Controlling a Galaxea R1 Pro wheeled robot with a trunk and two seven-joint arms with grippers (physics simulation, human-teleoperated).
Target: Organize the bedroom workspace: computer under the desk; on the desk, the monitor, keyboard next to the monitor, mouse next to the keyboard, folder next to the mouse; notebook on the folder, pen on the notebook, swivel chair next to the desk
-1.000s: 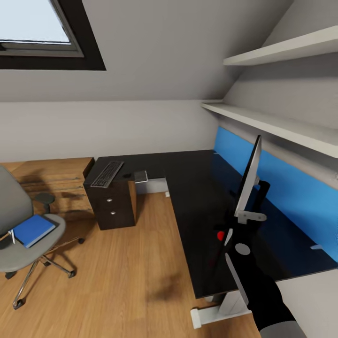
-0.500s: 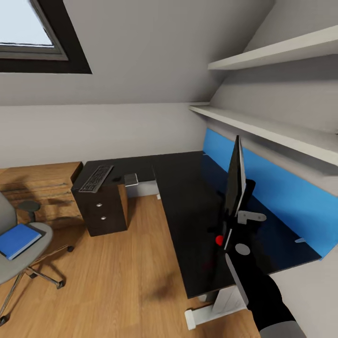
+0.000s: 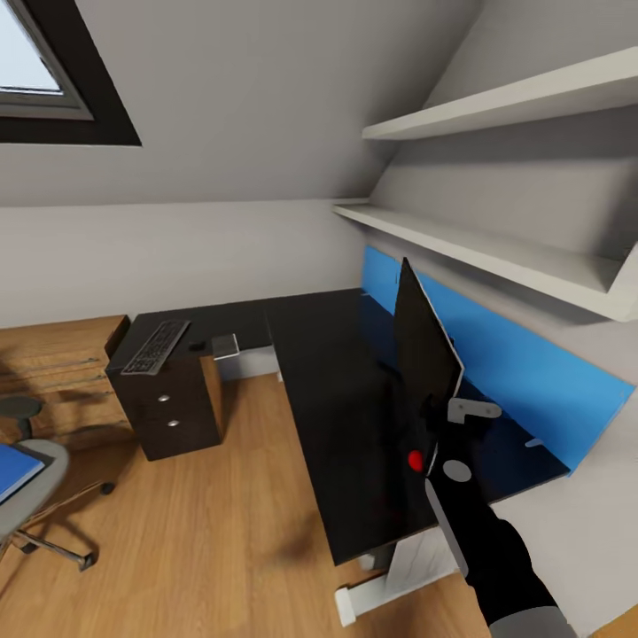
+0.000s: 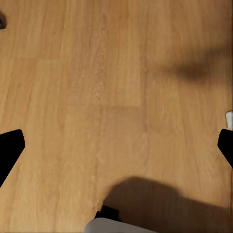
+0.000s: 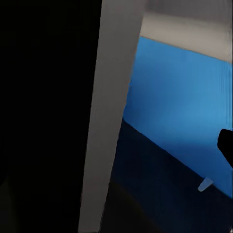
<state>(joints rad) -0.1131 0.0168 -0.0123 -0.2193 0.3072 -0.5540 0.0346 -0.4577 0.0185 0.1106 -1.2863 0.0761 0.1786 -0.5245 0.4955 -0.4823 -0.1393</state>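
My right gripper [image 3: 440, 436] is open beside the monitor [image 3: 424, 359], which stands on the near end of the black desk [image 3: 328, 372]; its red dot [image 3: 415, 459] shows by my wrist. The right wrist view has the monitor's grey edge [image 5: 111, 111] before the blue back panel [image 5: 179, 111]. The keyboard [image 3: 157, 346], a small dark mouse [image 3: 197, 344] and the grey notebook [image 3: 224, 344] lie on the desk's far wing. The swivel chair [image 3: 40, 461] carries the blue folder [image 3: 13, 470] at the left edge. My left gripper [image 4: 116, 148] hangs open over the floor. Computer and pen are out of view.
A dark drawer unit [image 3: 168, 412] stands under the keyboard, with a light-wood dresser [image 3: 53, 354] behind the chair. Two white wall shelves [image 3: 478, 248] jut out above the desk's blue panel [image 3: 532, 372]. Wooden floor [image 3: 221, 514] lies between chair and desk.
The camera has swung right, sliding the room left so the chair is partly out of frame. The monitor now shows more of its screen face.
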